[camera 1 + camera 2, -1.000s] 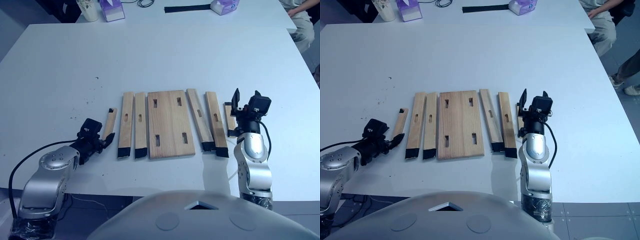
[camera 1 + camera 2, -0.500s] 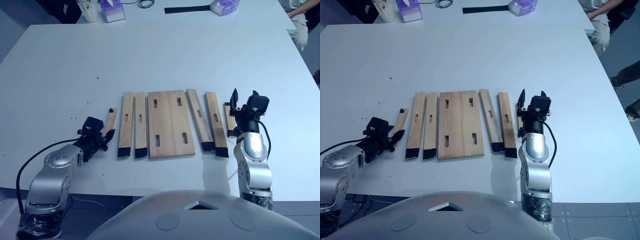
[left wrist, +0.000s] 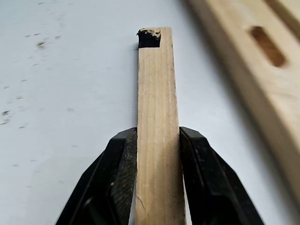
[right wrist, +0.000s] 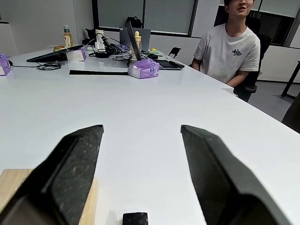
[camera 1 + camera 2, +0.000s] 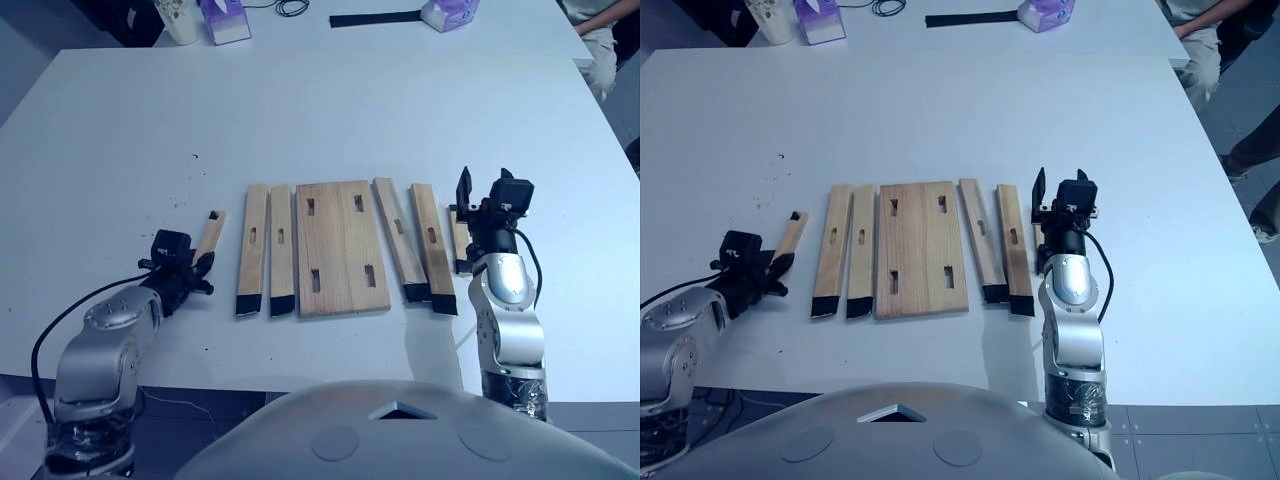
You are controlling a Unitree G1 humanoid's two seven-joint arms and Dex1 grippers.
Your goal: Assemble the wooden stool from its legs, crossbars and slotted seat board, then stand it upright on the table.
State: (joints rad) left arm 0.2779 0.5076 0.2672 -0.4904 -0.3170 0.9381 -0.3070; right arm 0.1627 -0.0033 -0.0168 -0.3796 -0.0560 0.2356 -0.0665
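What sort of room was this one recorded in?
Probably an office meeting room: a long white table, a laptop with cables at its far end, and tissue boxes.

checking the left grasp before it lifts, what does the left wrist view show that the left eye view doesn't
Left wrist view: the grip up close, the left gripper with its fingers pressed on both long sides of the short crossbar, whose far end has a black mark. Left eye view: the layout, the slotted seat board between two pairs of legs, and the right gripper open by another short piece. Both: the left gripper shut on that crossbar, the nearest leg beside it, the white table.
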